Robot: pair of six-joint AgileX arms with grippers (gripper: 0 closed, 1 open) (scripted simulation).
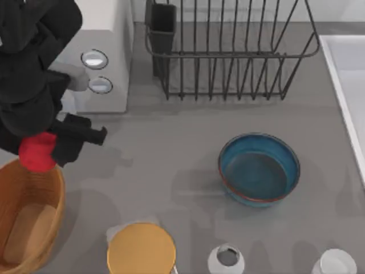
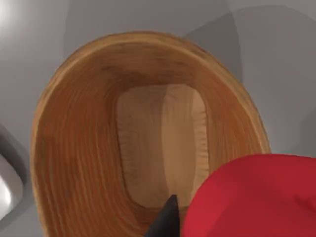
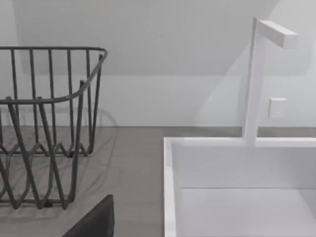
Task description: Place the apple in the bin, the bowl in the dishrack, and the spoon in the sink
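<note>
You see your left gripper (image 1: 45,149) at the left side of the table, closed on the apple (image 1: 37,152), which it holds just above the far rim of the bin (image 1: 34,228). In the left wrist view the apple (image 2: 254,197) hangs over the far wall of the bin (image 2: 79,138), and one dark fingertip (image 2: 168,219) shows beside the fruit; the bottom of the basket has nothing in it. The bowl (image 1: 259,169) stands upright on the table right of the middle, in front of the dishrack (image 1: 228,51) and well apart from it, with nothing inside. The dishrack keeps its dark utensil cup (image 1: 162,28) at its left near corner. The sink (image 1: 348,85) lies at the right edge of the table; in the right wrist view you see its white rim (image 3: 170,187), the tall faucet (image 3: 254,79) behind it and the dishrack (image 3: 49,123) beside it. For your right gripper, you cannot tell if it is open or closed. A white box with two knobs (image 1: 102,68) stands behind the left arm, and a yellow-orange disc (image 1: 141,248) and two white cups (image 1: 226,260) sit at the near edge.
</note>
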